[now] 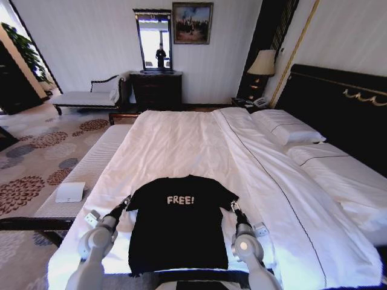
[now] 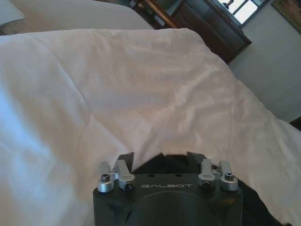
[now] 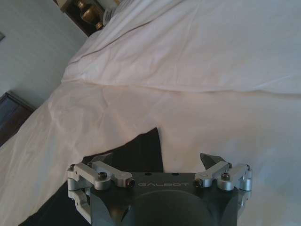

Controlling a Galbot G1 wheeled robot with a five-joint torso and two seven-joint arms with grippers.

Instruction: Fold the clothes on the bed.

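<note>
A black T-shirt point(image 1: 178, 226) with "FREE!" printed in white lies flat, front up, on the bed point(image 1: 181, 142) near its close edge. At the shirt's left sleeve my left gripper point(image 1: 126, 203) is opening. The left wrist view shows the same gripper point(image 2: 160, 157) with black cloth point(image 2: 170, 163) between its spread fingertips. My right gripper point(image 1: 234, 208) stands open at the right sleeve. From the right wrist, that gripper point(image 3: 157, 160) hovers over the sleeve's corner point(image 3: 138, 153), with white sheet under one finger.
White pillows point(image 1: 289, 130) lie against the dark headboard point(image 1: 341, 103) at the right. A padded bench point(image 1: 91, 163) with a small white box point(image 1: 69, 192) runs along the bed's left side. A dresser point(image 1: 156, 90), chaise point(image 1: 91, 96) and lamp point(image 1: 263, 63) stand beyond.
</note>
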